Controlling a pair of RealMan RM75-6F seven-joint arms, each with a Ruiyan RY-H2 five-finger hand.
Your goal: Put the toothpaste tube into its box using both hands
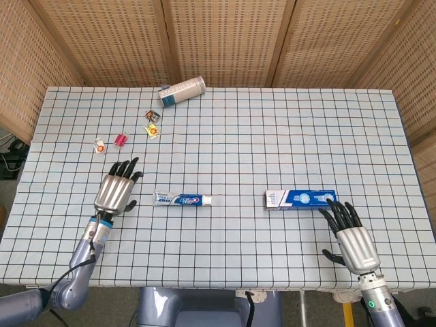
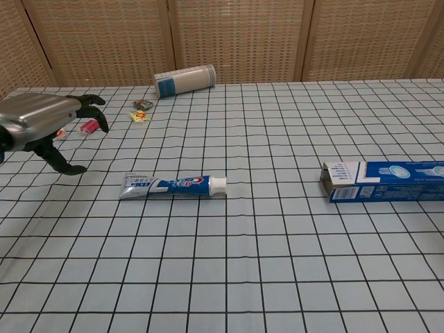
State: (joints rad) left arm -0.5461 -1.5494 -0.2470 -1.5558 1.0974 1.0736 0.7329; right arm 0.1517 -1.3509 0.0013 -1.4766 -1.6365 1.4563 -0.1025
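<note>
The toothpaste tube (image 1: pixel 182 199) (image 2: pixel 171 186) lies flat on the checked cloth, white cap pointing right. Its blue box (image 1: pixel 300 199) (image 2: pixel 383 180) lies to the right, open flap end facing the tube. My left hand (image 1: pixel 117 192) (image 2: pixel 43 121) hovers just left of the tube, fingers spread, holding nothing. My right hand (image 1: pixel 352 238) is near the front edge, just below the box's right end, fingers spread and empty; the chest view does not show it.
A cylindrical can (image 1: pixel 182 90) (image 2: pixel 184 80) lies on its side at the back. Small wrapped candies (image 1: pixel 152 125) (image 2: pixel 141 111) and red and white packets (image 1: pixel 111 142) (image 2: pixel 90 126) sit at the back left. Wicker screens stand behind the table (image 1: pixel 272 136).
</note>
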